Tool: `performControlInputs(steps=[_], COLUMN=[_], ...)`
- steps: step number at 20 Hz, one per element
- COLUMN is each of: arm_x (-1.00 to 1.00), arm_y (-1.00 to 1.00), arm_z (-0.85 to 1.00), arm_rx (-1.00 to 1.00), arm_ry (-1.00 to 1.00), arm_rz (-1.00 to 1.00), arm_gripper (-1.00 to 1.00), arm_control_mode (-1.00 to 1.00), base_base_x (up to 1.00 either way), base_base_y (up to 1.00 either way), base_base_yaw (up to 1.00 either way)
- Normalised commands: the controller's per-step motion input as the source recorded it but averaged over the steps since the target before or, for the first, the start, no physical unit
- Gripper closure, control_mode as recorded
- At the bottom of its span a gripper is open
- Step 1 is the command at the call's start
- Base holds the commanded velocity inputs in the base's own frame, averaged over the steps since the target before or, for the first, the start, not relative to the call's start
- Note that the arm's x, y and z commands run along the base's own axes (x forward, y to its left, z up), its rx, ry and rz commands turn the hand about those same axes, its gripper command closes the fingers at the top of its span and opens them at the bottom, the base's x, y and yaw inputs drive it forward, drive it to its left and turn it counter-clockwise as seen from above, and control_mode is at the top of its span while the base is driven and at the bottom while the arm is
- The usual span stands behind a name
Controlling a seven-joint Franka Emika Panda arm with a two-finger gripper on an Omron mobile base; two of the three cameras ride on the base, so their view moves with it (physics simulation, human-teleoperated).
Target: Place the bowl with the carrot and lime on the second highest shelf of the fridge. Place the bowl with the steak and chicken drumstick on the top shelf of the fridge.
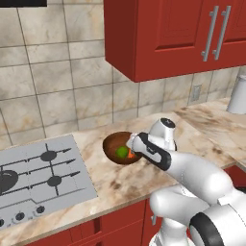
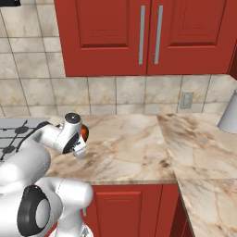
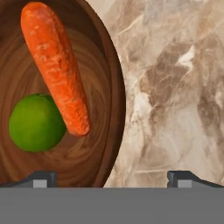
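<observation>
The bowl with the carrot and lime [image 1: 115, 144] is dark-brown glossy wood and stands on the marble counter [image 1: 139, 182], right of the cooktop. In the hand view the carrot [image 3: 57, 65] lies slantwise across the bowl [image 3: 100, 52], and the lime [image 3: 36, 122] rests against its lower side. My gripper [image 3: 112, 178] hangs open just above the bowl's right rim. One fingertip [image 3: 41, 178] is over the bowl's inside and the other over bare counter [image 3: 175, 87]. Nothing is held. From the left base view the hand [image 1: 146, 148] covers the bowl's right edge.
A grey cooktop [image 1: 38, 173] lies left of the bowl. Red wall cabinets [image 1: 163, 33] hang over the counter. A white vessel [image 2: 229, 115] stands at the far right, where the counter turns a corner. A wall socket [image 2: 186, 99] sits in the tiles.
</observation>
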Motion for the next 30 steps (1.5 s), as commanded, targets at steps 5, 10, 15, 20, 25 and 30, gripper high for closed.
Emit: performControlInputs(steps=[5,10,15,20,25,30], arm_x=[0.40,0.09,-0.08,0.00,0.00,0.00], arm_y=[0.00,0.00,0.00,0.00,0.00,0.00], arm_z=[-0.02,-0.13,-0.08,0.00,0.00,0.00], arm_rx=[0.00,0.00,0.00,0.00,0.00,0.00], arm_ry=[0.00,0.00,0.00,0.00,0.00,0.00], arm_rz=[-0.04,0.00,0.00,0.00,0.00,0.00], arm_gripper=[-1.00,-1.00,-1.00,-1.00,1.00,1.00], arm_control_mode=[-1.00,-1.00,-1.00,-1.00,-1.00,-1.00], base_base_x=[0.00,0.00,0.00,0.00,0.00,0.00], base_base_y=[0.00,0.00,0.00,0.00,0.00,0.00], base_base_yaw=[0.00,0.00,0.00,0.00,0.00,0.00])
